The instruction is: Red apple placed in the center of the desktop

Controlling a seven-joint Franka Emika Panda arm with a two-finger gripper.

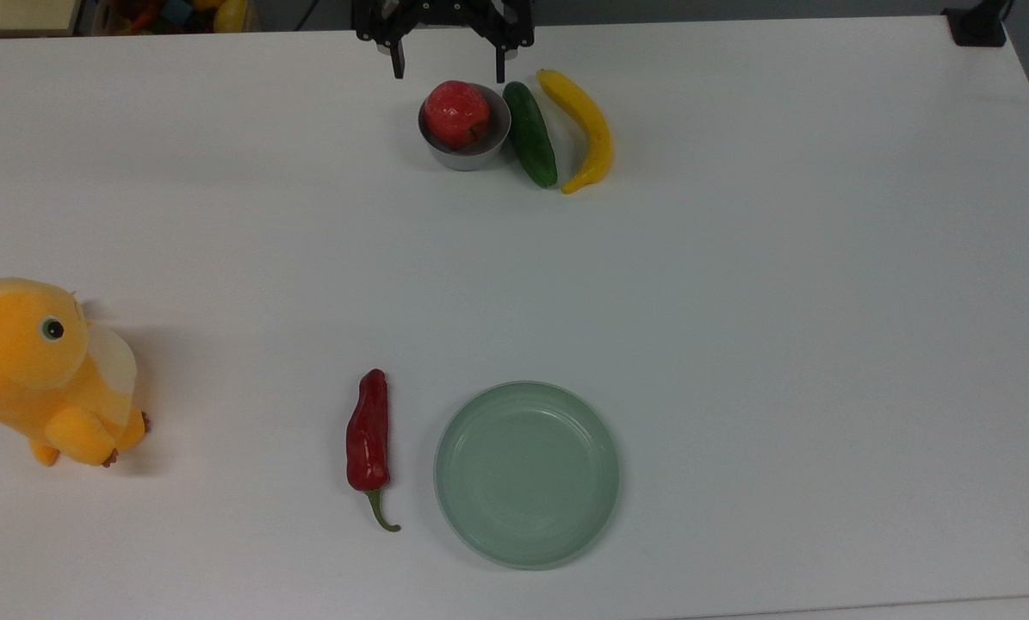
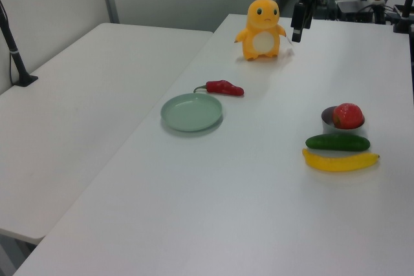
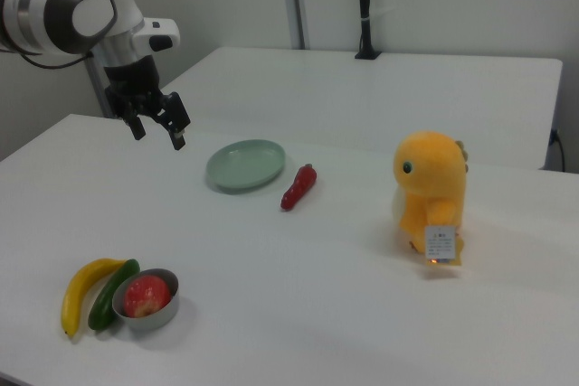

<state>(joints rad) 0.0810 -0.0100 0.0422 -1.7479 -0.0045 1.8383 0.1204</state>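
Top view: the red apple (image 1: 456, 113) sits in a small metal bowl (image 1: 465, 146) near the far edge of the desktop (image 1: 738, 301), just left of a cucumber (image 1: 530, 145) and a banana (image 1: 582, 127). The gripper (image 1: 448, 62) hangs above the bowl with fingers spread wide, holding nothing. A chili pepper (image 1: 368, 435) lies just left of a green plate (image 1: 527, 474); a yellow plush toy (image 1: 36, 370) stands far left.

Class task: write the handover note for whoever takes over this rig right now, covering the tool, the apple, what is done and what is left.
Tool: open, holding nothing, raised above the desktop.
Red apple: sits in the small metal bowl, beside the cucumber and banana, near the top view's top edge.
Done: nothing; apple not yet grasped.
Left: lower, grip the apple, lift it out, set it on the bare middle of the desktop.
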